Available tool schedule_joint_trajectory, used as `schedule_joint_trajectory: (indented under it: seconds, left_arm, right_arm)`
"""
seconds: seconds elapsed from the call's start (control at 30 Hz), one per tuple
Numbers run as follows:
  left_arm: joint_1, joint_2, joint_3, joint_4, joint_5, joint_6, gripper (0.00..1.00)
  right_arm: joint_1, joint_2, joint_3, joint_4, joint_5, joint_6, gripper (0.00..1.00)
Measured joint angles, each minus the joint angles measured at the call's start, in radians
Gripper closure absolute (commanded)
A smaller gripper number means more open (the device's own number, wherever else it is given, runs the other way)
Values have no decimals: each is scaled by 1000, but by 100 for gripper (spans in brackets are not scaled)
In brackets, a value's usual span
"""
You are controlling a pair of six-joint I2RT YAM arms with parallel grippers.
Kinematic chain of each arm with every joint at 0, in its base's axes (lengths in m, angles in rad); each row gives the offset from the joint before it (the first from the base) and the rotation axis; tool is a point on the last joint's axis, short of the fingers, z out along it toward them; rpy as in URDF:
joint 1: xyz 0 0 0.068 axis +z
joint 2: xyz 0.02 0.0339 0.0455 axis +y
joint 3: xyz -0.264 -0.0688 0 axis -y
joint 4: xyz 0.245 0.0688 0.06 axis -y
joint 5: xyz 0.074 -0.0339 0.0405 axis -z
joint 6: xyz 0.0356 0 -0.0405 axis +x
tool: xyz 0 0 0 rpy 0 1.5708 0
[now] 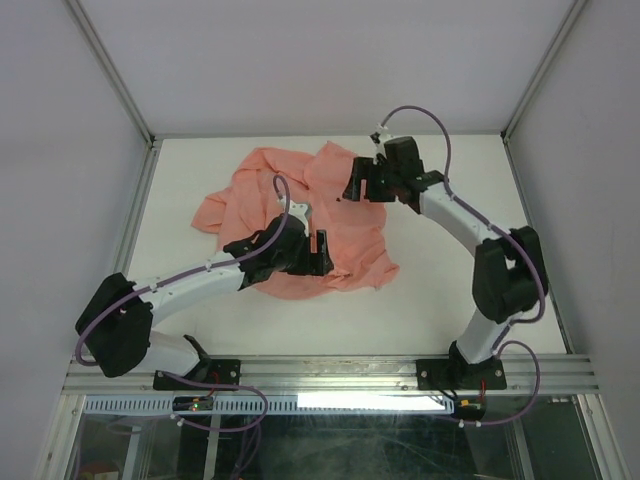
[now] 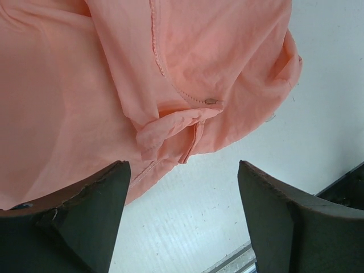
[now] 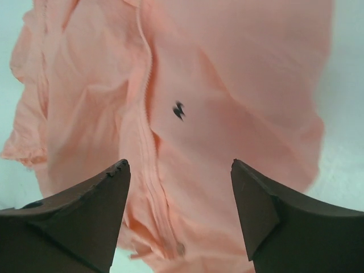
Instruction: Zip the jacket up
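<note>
Top external view: shows the jacket (image 1: 260, 180) bunched and wrinkled on the white table (image 1: 430, 300), toward the far middle, not spread flat. Places the left gripper (image 1: 318, 245) over the near hem and the right gripper (image 1: 355, 188) over the far right part of the garment.

Left wrist view: catches the fingers (image 2: 85, 216) spread wide, gripping nothing, hovering above a folded hem corner (image 2: 170, 128). Picks out a line of zipper teeth (image 2: 156, 57) running up from a small metal piece (image 2: 211, 101); too small to call slider or stop.

Right wrist view: finds the fingers (image 3: 79, 216) equally wide apart and empty, poised above the dark chest mark (image 3: 179, 110) and the front seam (image 3: 149, 114). Cannot tell here whether joined along that seam or merely overlapped.

Reads, on this evidence, as barely begun: no hold on fabric, no slider pinched, no two tracks visibly lined up. Leaves nearly everything to do: flattening the front, locating the slider, pinning the hem, drawing the pull up toward the collar.
</note>
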Motion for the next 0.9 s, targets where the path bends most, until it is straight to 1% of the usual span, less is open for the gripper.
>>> schedule_joint_trajectory:
  seconds: [0.1, 0.2, 0.33, 0.43, 0.5, 0.57, 0.63, 0.67, 0.77, 0.83, 0.9]
  left_arm:
    - [-41, 46, 53, -28, -48, 4, 21]
    - [-86, 98, 119, -55, -109, 14, 19]
    - [-136, 168, 192, -82, -198, 36, 17]
    - [-163, 241, 253, -107, -259, 54, 15]
    - [-179, 288, 282, -119, -299, 64, 15]
    - [-196, 330, 299, -132, -333, 80, 14]
    - [-203, 363, 311, -148, -361, 90, 12]
    - [-209, 379, 317, -157, -373, 95, 12]
    - [-214, 433, 353, -185, -415, 111, 11]
    - [-214, 452, 368, -193, -435, 119, 11]
    - [-214, 466, 377, -200, -453, 129, 11]
  right_arm:
    - [-15, -153, -151, 5, 58, -16, 15]
    - [-12, -247, -280, 10, 103, -25, 13]
    - [-11, -307, -449, 11, 131, -25, 13]
    - [-11, -309, -529, 15, 132, -21, 19]
    - [-11, -309, -572, 20, 128, -16, 25]
    - [-11, -309, -602, 37, 123, -10, 36]
    - [-11, -309, -622, 53, 117, -4, 48]
    - [-11, -309, -629, 62, 116, -3, 56]
    - [-11, -309, -650, 93, 113, 5, 75]
    - [-13, -309, -660, 102, 112, 7, 85]
    - [-14, -309, -667, 106, 113, 9, 90]
